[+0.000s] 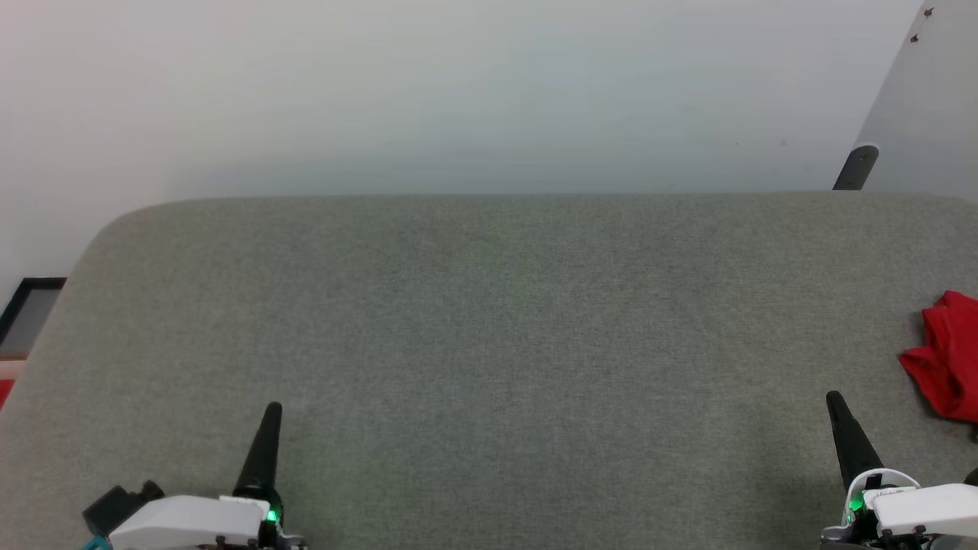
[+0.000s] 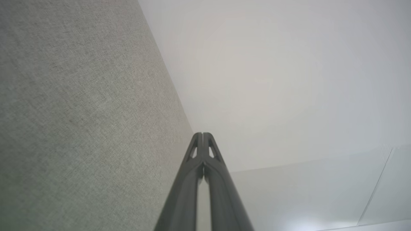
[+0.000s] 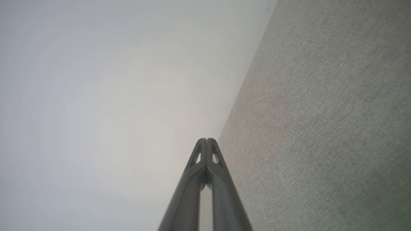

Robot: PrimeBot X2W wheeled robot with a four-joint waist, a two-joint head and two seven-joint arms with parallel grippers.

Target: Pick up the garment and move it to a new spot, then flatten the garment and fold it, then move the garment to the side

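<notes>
Closest in, low over the front edge of the desk [image 1: 489, 344] toward its left corner: left gripper [image 1: 273, 411], clenched on nothing, dark fingers pressed into one spike aimed at the far edge. In the left wrist view, those fingers [image 2: 188, 186] tip to tip, with grey woven desk cloth on one side and pale wall on the other. Level with it, toward the front-right corner: right gripper [image 1: 834, 399], likewise clenched and holding nothing, leaning slightly leftward. In the right wrist view, its fingers [image 3: 189, 192] closed to a point against the same grey cloth. A little farther back and off to the right, at the desk's right edge: the garment [image 1: 950, 365], a crumpled red heap cut off by the frame, near the right gripper but not touching it, lettering and sleeves impossible to make out. Across the middle, bare grey cloth up to the far edge and its rounded left corner. Beyond the left edge, a dark-framed panel [image 1: 30, 305]. Behind the far-right corner, a dark post [image 1: 856, 166] under a slanted pale board [image 1: 928, 114]. Farthest back, the plain pale wall [image 1: 458, 92].
</notes>
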